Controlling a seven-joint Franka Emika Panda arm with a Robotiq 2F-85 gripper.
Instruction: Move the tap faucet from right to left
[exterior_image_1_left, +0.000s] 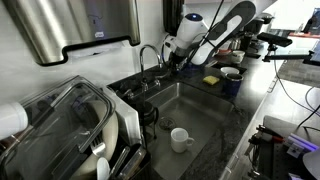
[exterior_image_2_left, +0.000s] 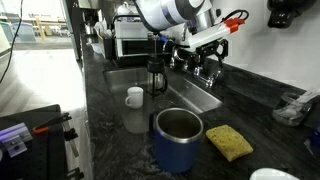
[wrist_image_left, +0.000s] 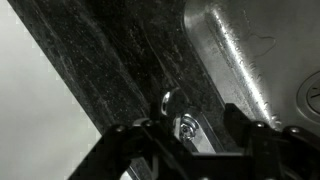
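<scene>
Tap faucet arched just beside our tool, and we saw its jaws spread apart, unclamped.

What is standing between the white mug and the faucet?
A dark jug with a handle stands in the sink between the white mug and the faucet, as seen in an exterior view.

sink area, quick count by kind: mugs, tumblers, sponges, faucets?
white mug: 1
blue tumbler: 1
yellow sponge: 1
tap faucet: 1
Total: 4
</scene>
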